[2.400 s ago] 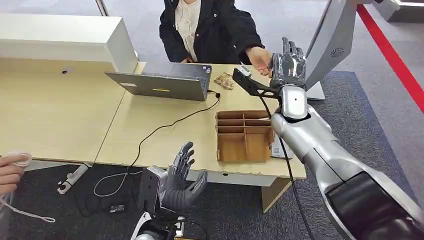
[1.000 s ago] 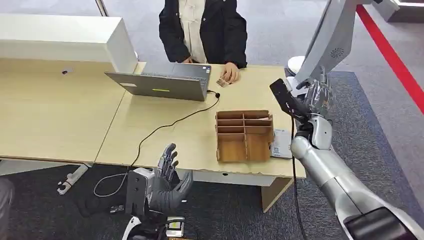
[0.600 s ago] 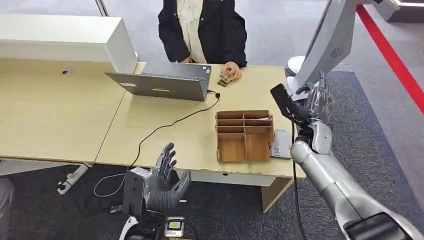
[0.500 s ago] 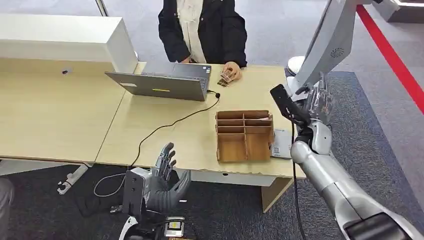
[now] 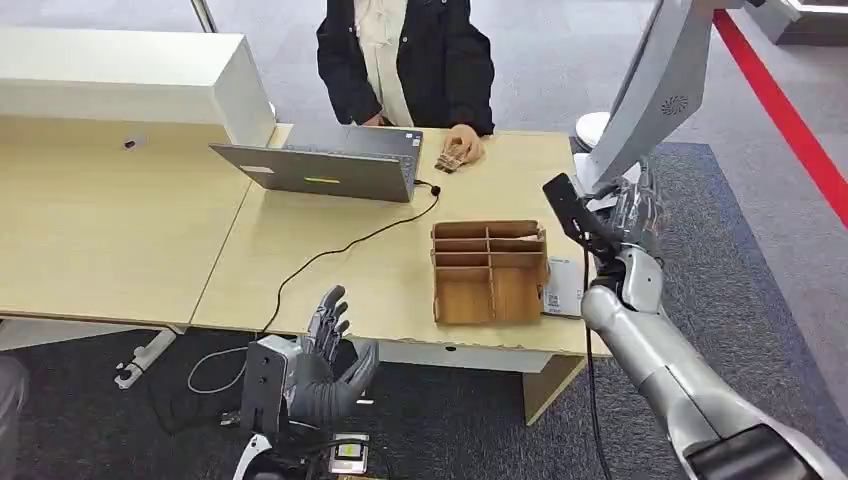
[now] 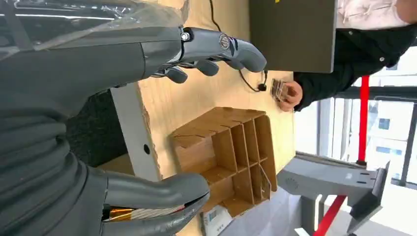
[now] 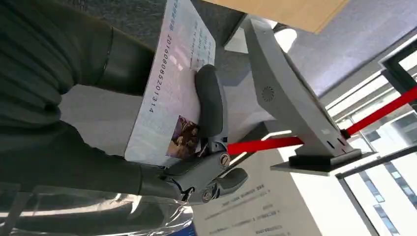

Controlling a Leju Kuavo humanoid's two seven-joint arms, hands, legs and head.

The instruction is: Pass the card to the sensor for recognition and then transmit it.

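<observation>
Soft, even daylight filled the head view, and the pale worktop showed barely any shadow. The silver right arm carried mild highlights. In both wrist views the windows were blown out to white (the brightest spots anywhere), while the nearby grey hand covers stayed dark and slightly soft. Print on the card read sharply, and clear wrap beside it glinted.

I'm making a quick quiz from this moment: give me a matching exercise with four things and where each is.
1 card
2 laptop
3 wooden organizer
4 left hand

a on the desk by the person
b near the desk's front edge
c in the right hand
d open, below the desk edge

Pairs: 1-c, 2-a, 3-b, 4-d
</observation>
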